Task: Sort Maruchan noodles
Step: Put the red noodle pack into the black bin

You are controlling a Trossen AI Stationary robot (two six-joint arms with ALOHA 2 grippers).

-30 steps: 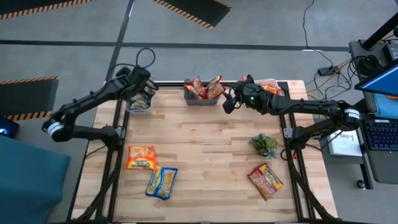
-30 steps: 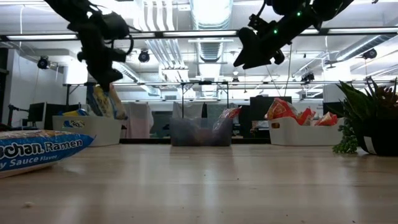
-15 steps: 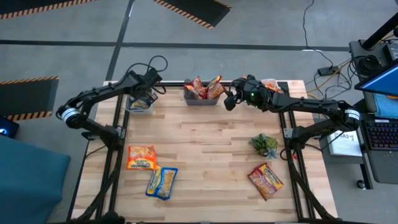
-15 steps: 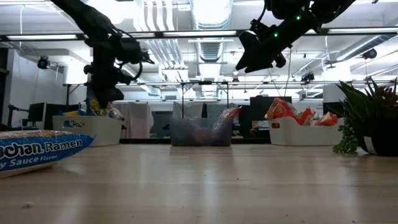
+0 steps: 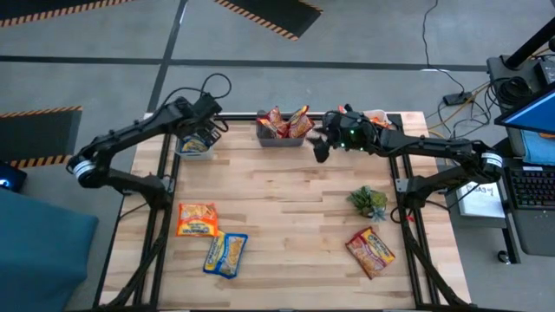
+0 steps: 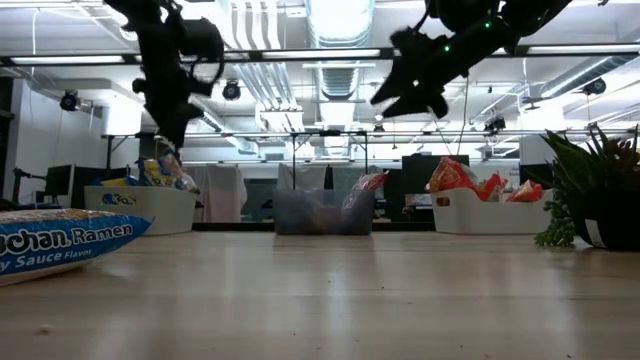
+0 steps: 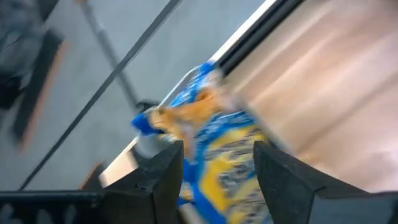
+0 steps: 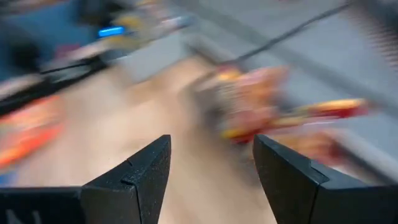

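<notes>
My left gripper (image 5: 201,134) hangs open above the white bin (image 5: 192,149) at the table's far left. A blue-and-yellow noodle packet (image 7: 217,146) stands in that bin below the fingers, its top sticking out over the rim (image 6: 165,172). My right gripper (image 5: 319,149) is open and empty in the air, beside the grey middle bin (image 5: 279,137) of dark red packets. Three packets lie flat on the table: an orange one (image 5: 197,219), a blue-and-yellow one (image 5: 225,253) and a dark red one (image 5: 371,251).
A white bin (image 5: 379,115) with orange packets stands at the far right. A small green plant (image 5: 368,201) sits right of centre. The table's middle is bare wood. Metal frame rails run along the left and right edges.
My left gripper dipped toward the left bin, opened and let go of the blue-and-yellow packet. The packet now stands in the bin instead of hanging from the fingers. My right gripper has tipped a little where it hangs by the middle bin.
</notes>
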